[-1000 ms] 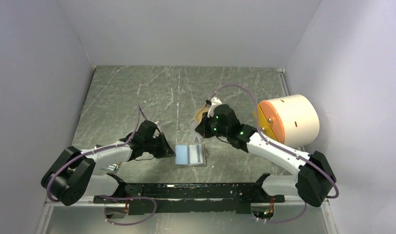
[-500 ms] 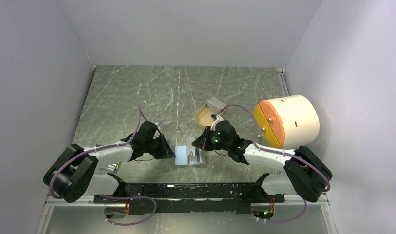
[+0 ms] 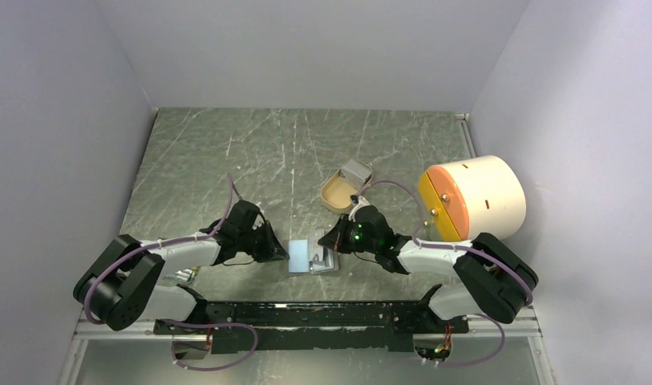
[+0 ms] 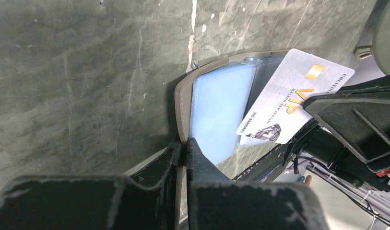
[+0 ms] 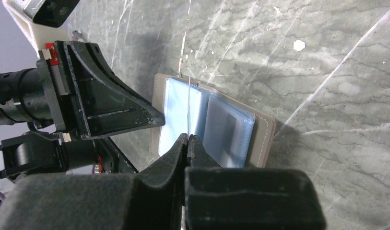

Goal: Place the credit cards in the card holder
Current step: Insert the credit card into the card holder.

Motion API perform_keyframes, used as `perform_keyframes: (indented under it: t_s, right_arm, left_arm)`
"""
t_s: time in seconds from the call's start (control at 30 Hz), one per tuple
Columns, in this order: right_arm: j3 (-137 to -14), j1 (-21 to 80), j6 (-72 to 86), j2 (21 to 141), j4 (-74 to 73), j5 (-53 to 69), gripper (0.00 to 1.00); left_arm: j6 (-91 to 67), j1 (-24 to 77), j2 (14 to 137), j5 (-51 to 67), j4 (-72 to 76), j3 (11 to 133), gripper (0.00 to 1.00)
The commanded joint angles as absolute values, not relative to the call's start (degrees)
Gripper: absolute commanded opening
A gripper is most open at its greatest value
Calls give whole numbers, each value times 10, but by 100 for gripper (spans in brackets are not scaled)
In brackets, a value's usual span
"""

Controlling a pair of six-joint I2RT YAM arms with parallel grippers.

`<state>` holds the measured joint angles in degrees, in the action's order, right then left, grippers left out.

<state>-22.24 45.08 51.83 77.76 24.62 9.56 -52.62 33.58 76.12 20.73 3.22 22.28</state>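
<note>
Hanging from the closed fingers of the right end effector (image 5: 188,138), one credit card (image 4: 294,97) is pinched at the middle of its right long edge. Its long axis runs front to back, along the fold of the open card holder (image 4: 217,108). The holder lies on the worktop (image 4: 87,72) at the near middle, between the two arms. The card's free lower corner sits over the right half of the holder, by the clear sleeves (image 5: 226,127) next to the middle fold. Whether it already touches them cannot be told.

The left end effector (image 4: 184,143) is clamped onto the holder's left flap at its edge, pinning it flat. The right arm is therefore the one placed to act. The move probably depends on lining the card's leading edge up with a sleeve mouth, then sliding it in.
</note>
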Motion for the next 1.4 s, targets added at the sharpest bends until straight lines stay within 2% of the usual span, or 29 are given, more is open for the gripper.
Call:
perform_keyframes:
  t_s: [0.0,0.43,1.37]
  right_arm:
    - [-212,454,525,796,278,87,0]
    - [-199,453,536,808,291,71,0]
    - [-190,453,541,831,290,135,0]
  left_arm:
    - [-526,336,767,211,45,216,9]
    - [-517,336,760,202,28,225,9]
    - [-516,337,759,196,18,229,9]
